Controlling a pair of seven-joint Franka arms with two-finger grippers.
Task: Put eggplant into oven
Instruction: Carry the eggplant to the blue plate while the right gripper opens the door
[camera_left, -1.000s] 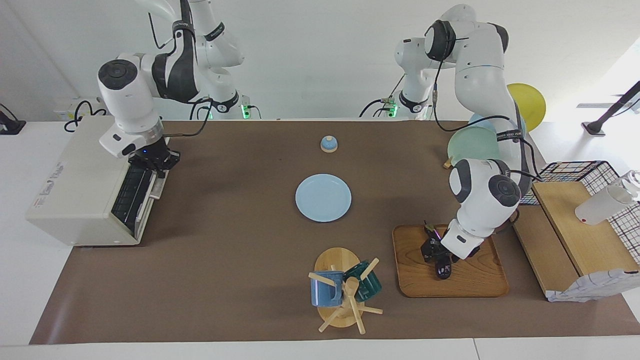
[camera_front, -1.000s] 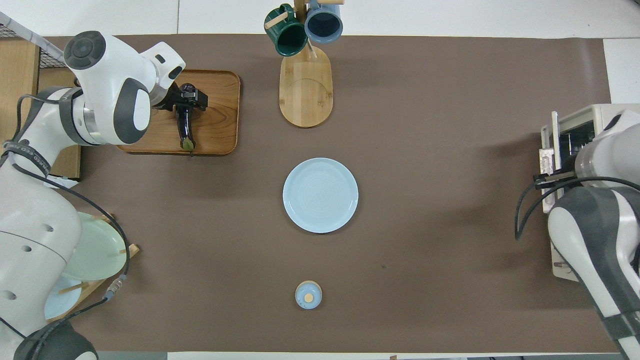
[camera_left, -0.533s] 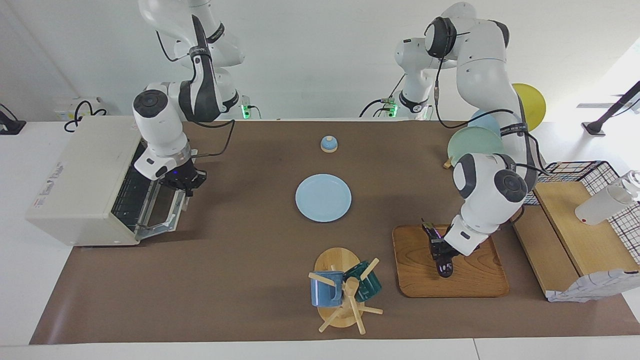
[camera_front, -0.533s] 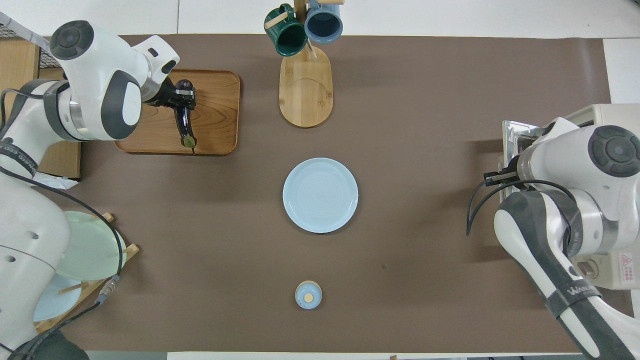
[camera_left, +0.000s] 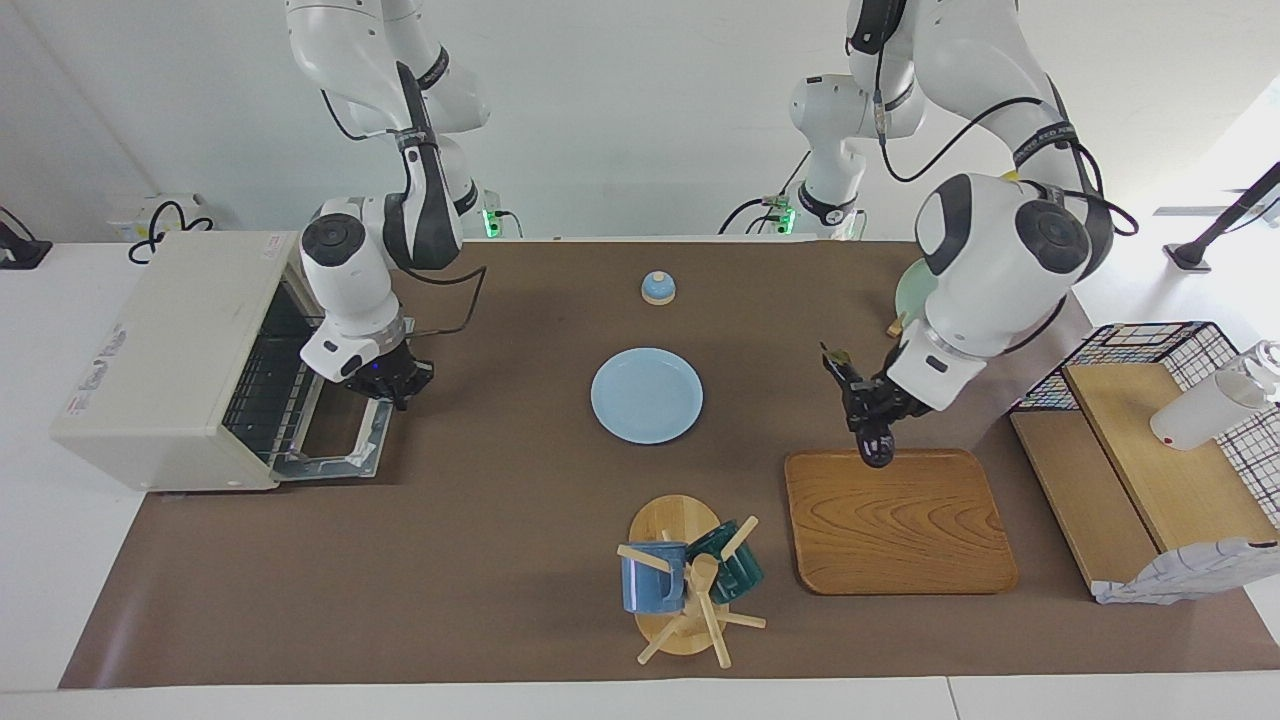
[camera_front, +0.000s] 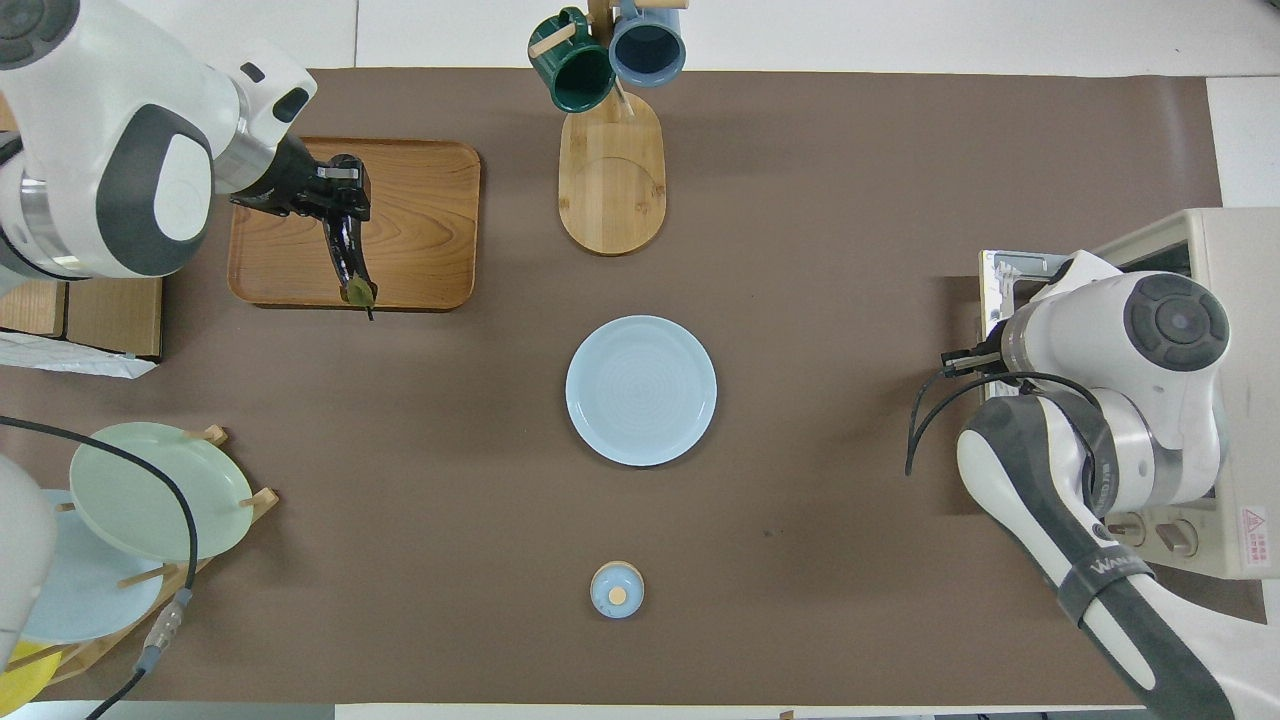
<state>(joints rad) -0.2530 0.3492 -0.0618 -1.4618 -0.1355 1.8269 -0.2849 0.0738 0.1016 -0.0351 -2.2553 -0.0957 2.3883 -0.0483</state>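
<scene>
In the facing view the left pincer (camera_left: 868, 418) is clamped on the eggplant (camera_left: 872, 432), lifted over the edge of the wooden tray (camera_left: 900, 530). The right pincer (camera_left: 393, 385), fingertips together, sits at the lowered door (camera_left: 340, 440) of the oven (camera_left: 170, 350). From overhead, the eggplant (camera_front: 347, 262) hangs over the tray (camera_front: 420, 230), stem toward the tray's lower edge.

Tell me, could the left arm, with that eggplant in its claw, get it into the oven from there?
Probably not directly. The left claw holds the eggplant over the wooden tray; the oven stands open at the right arm's end, and the right claw hangs over its door.
</scene>
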